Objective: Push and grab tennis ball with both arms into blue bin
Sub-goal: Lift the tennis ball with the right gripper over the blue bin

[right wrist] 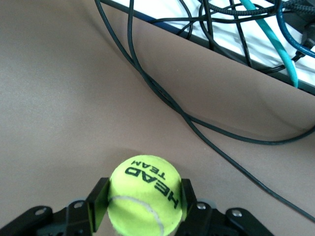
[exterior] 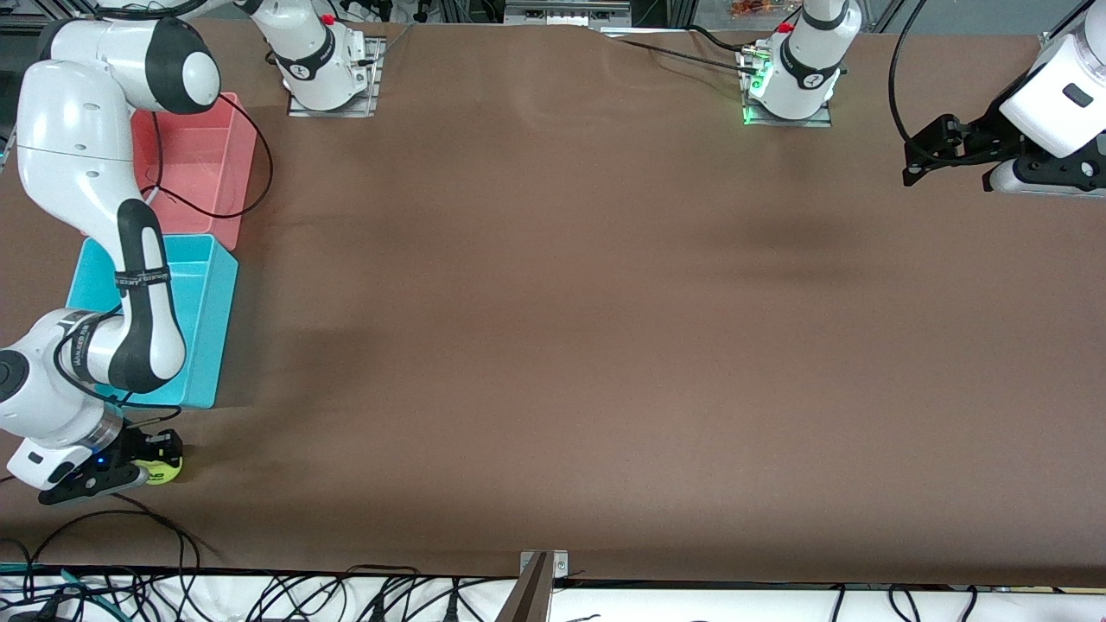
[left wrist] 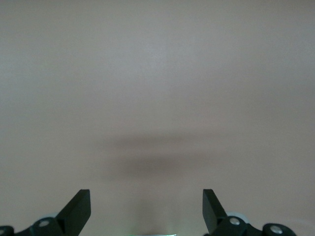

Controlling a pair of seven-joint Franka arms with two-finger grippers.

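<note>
Right gripper clamped on tennis ball, low at the desk.
Ball sits nearer the front camera than the blue bin, at the right arm's end, fingers pressing both sides. Left gripper waits, fingers apart, over bare desk.

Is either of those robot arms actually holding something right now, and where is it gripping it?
Yes. The right end effector pinches the tennis ball across its middle, a finger on each side. The left end effector is open and holds nothing.
</note>
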